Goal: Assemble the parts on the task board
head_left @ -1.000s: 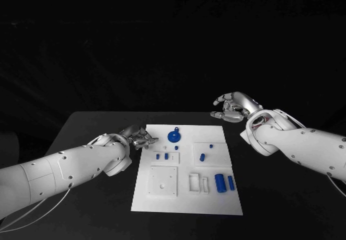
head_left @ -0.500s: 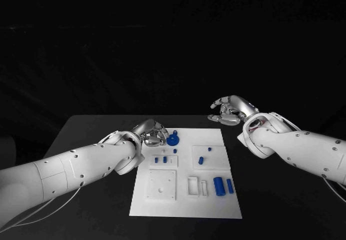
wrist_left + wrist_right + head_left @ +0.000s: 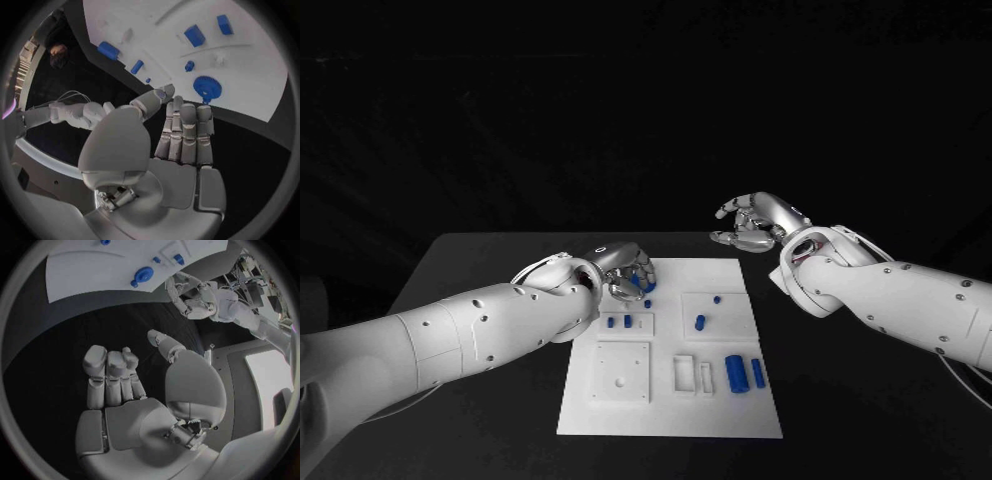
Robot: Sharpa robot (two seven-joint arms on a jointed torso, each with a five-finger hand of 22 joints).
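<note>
1. Left robot hand [image 3: 626, 270] hangs over the far-left corner of the task board [image 3: 661, 410], fingers bent and side by side, thumb apart; holds nothing.
2. Blue gear part [image 3: 206, 88] lies flat on the board at that far-left corner. In the left wrist view it sits just beyond the fingertips [image 3: 187, 111], slightly off toward the board's near edge; not touching as far as I can tell. In head view the hand covers most of it.
3. Key relation: gear is dead ahead of the left palm, along the fingers' own line. Reach fwd + down should land on it, I judge. Gear is round, so no long axis to match; approach angle is free.
4. Right robot hand [image 3: 750, 222] is raised off the far-right corner of the board, over the desk [image 3: 473, 255], fingers curled in, nothing in them. Well apart from the gear; left is clearly nearer.
5. Other blue parts [image 3: 736, 372] sit in pockets mid-board and nearer the robot, a small one close to the left hand.
</note>
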